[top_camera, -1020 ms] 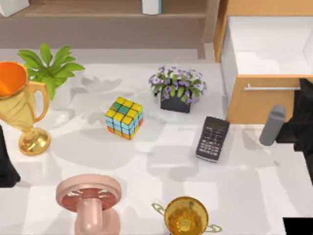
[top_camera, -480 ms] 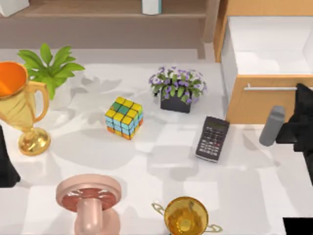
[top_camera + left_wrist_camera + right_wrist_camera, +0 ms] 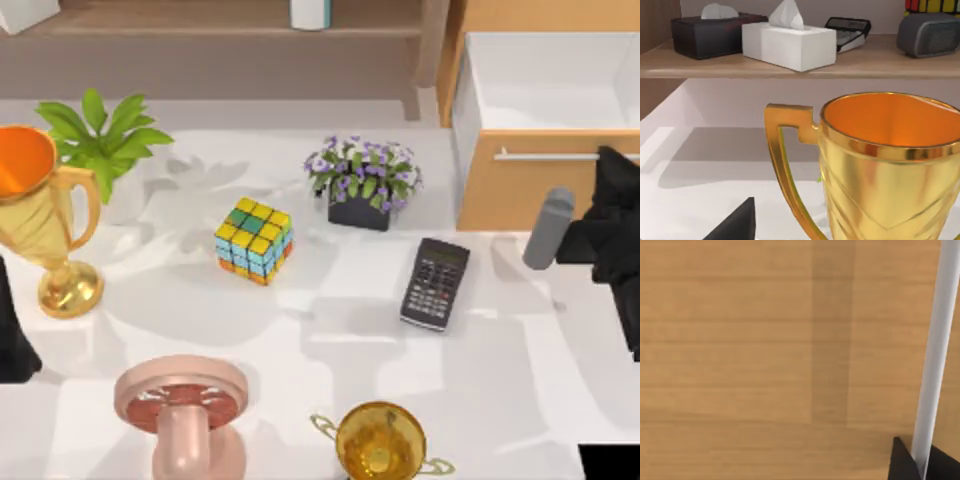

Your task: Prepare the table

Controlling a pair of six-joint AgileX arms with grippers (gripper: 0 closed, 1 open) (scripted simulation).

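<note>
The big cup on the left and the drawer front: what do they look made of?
The trophy cup looks like polished gold metal: it is glossy, with bright reflections. The drawer front looks like light matte wood, its grain plain in the right wrist view, with a silvery, probably metal bar handle.

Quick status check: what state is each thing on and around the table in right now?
Drawer: pulled open, nothing visible inside.
Drawer handle: between the right gripper's jaws.
Tall trophy: upright, far left.
Small trophy: upright, near edge.
Calculator: lying flat on the table.
Puzzle cube: scrambled.
Left gripper: parked by the tall trophy.
</note>
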